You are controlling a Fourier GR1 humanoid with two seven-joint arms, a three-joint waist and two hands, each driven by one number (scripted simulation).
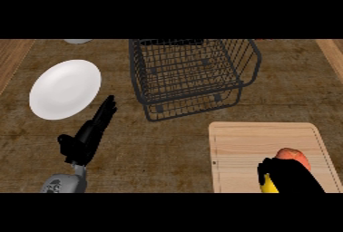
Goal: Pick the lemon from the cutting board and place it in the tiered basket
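Black right hand (pixel 292 177) curled over lemon (pixel 269 186) on cutting board (pixel 248 140); left hand (pixel 90 133) straight-fingered

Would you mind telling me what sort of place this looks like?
Most likely a kitchen counter: a wooden cutting board, a white plate and a black wire tiered basket sit on a brown worktop.

Brown counter (pixel 167 149) bearing a white plate (pixel 65 89), black wire tiered basket (pixel 191 74) and wooden cutting board (pixel 248 149).
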